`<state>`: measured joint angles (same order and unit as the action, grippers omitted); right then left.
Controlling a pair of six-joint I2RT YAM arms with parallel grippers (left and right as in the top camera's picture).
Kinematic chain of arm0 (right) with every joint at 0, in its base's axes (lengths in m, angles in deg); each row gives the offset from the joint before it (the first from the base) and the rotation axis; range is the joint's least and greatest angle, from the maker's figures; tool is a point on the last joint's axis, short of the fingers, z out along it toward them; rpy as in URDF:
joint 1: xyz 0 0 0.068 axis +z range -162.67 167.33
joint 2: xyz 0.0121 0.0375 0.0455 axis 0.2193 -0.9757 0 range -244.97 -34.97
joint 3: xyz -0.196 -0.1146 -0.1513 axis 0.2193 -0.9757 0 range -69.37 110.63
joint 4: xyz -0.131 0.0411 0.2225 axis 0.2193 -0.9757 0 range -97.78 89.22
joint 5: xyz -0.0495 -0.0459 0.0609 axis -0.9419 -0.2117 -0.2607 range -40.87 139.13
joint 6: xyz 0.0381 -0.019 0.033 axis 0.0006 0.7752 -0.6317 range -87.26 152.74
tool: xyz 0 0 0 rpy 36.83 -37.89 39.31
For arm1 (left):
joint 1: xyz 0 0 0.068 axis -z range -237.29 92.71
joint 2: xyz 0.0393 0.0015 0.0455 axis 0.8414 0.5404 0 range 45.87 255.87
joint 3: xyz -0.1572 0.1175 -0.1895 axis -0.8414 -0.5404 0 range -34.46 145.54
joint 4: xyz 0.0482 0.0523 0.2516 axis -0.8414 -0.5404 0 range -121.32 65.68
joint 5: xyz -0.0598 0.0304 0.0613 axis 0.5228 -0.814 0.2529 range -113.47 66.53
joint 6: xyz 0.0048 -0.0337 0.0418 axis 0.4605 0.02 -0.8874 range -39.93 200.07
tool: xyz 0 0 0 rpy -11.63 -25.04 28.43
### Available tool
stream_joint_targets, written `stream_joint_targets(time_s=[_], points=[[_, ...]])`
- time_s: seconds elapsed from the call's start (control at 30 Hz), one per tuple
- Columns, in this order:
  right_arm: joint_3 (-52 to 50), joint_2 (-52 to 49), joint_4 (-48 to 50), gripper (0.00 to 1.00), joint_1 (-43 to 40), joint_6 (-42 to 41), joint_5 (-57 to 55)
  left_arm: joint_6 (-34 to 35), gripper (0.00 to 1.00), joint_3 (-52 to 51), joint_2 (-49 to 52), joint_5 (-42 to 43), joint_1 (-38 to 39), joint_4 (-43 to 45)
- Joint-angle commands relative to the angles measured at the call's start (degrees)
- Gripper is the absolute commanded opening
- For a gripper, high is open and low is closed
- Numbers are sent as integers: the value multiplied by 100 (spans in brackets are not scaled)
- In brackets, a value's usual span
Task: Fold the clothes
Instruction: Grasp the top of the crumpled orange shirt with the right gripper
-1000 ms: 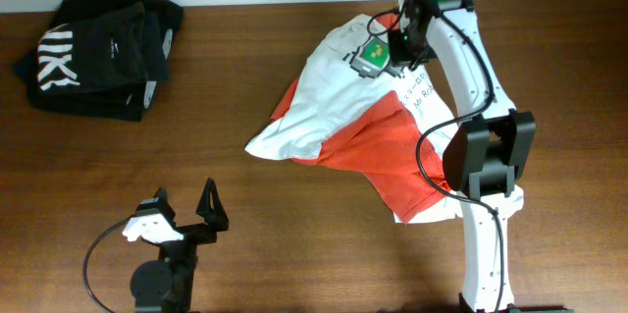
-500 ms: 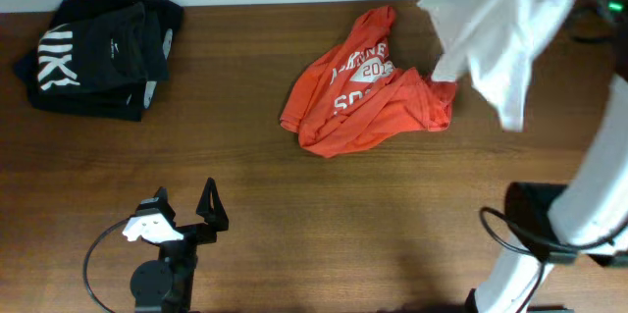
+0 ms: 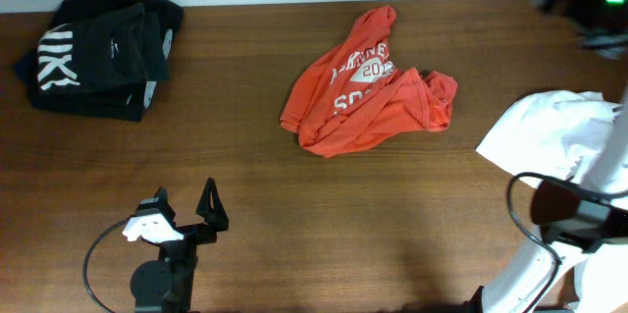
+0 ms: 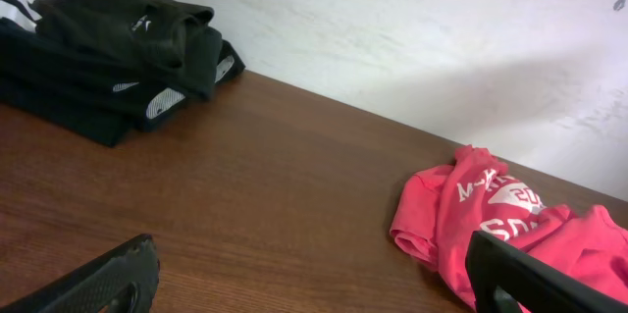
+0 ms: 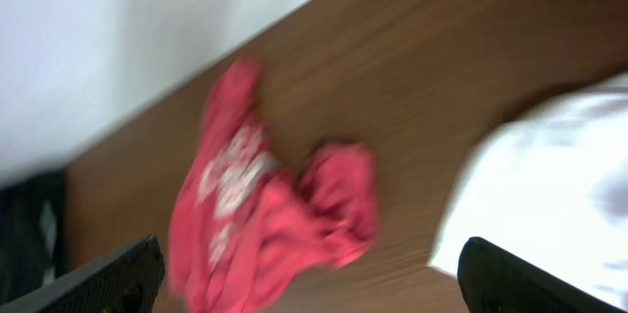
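Observation:
The red-orange T-shirt (image 3: 368, 87) with white lettering lies crumpled at the table's middle back; it also shows in the left wrist view (image 4: 500, 220) and, blurred, in the right wrist view (image 5: 265, 225). A white shirt (image 3: 549, 136) lies in a heap at the right edge, beside the right arm; it shows too at the right of the wrist view (image 5: 559, 185). Black garments (image 3: 93, 53) are stacked at the back left. My right gripper (image 3: 584, 4) is a blur high at the back right, its jaws wide and empty (image 5: 314, 284). My left gripper (image 3: 183, 210) rests open at the front left (image 4: 309, 288), well short of the T-shirt.
The right arm's base and black cable (image 3: 549, 215) stand at the front right, close to the white shirt. A pale wall (image 4: 412, 38) runs along the table's far edge. Bare wood (image 3: 294, 215) lies between the left gripper and the T-shirt.
The right gripper lifted the white shirt off the red-orange T-shirt, swung it right and let it go; it now lies at the right edge. The left arm has not moved.

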<state>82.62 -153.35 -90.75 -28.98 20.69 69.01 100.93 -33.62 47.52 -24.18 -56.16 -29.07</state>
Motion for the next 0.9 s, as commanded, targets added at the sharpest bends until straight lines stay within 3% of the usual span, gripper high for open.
stream_joint_targets(time_s=[0.0,0.1,0.2,0.27,0.3,0.37,0.4,0.43,0.63,0.67,0.77,0.87], points=[[-398,57,-203,99,1526,761,-299,52,99,-31,-22,-17,22,-4],[-1368,52,-136,99,2815,-234,-2354,52,99,-31,-22,-17,22,-4],[-2855,48,855,99,2975,-839,-2798,52,99,-31,-22,-17,22,-4],[-3689,48,1622,99,2785,-599,-2789,52,99,-31,-22,-17,22,-4],[-3882,28,1956,99,2706,-55,-2780,59,99,-31,-22,-15,22,7],[-3923,-39,2474,99,2634,765,-2747,101,99,-31,-22,693,22,103],[-3923,-74,2811,80,2605,866,-2745,98,99,-28,-17,1351,22,107],[-3923,-151,3047,74,2599,855,-2704,98,99,-26,22,1609,22,122],[-3923,-1228,3650,75,2594,603,-2577,96,99,-26,498,1596,22,122],[-3923,-1314,3687,71,2586,570,-2605,96,99,-26,579,1596,22,122],[-3801,-1311,3615,21,2518,557,-2680,96,99,-26,728,1596,22,127],[-3060,-1311,2787,4,2446,422,-2680,98,99,-26,728,1646,22,151]])
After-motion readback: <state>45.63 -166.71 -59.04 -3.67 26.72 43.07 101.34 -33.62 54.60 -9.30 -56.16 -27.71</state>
